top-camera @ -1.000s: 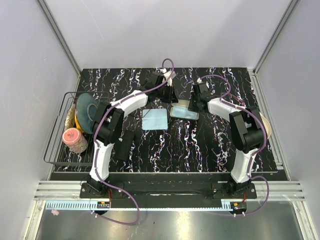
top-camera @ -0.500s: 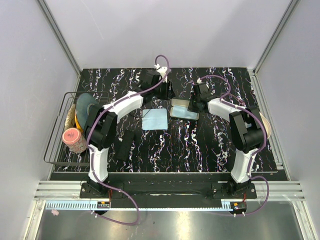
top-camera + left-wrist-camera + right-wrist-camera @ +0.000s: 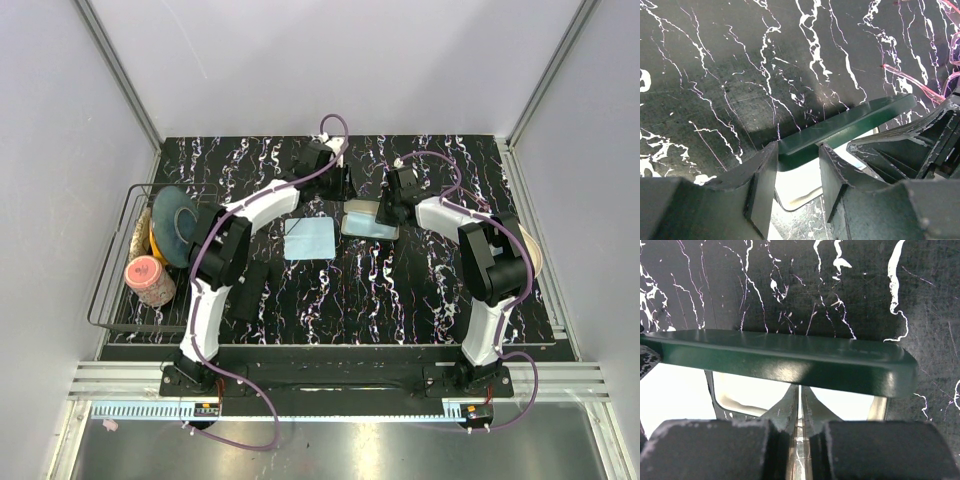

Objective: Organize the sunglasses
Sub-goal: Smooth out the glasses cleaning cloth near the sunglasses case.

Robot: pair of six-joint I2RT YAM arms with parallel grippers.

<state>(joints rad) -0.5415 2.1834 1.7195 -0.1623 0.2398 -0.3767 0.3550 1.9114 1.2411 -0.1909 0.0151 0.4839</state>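
While the glasses case (image 3: 368, 220) is sitting open near the middle of the table (image 3: 420, 290), just right of a pale blue cloth (image 3: 309, 238), the left gripper (image 3: 797, 152) is open at the edge of its raised green lid (image 3: 855, 122). The right gripper (image 3: 800, 397) is pinching almost fully closed on the thin rim of the case's lower half, beneath that lid.

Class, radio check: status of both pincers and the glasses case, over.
Left pincer open at green lid. Right pincer shut on case rim. Blue cloth alongside, not blocking.
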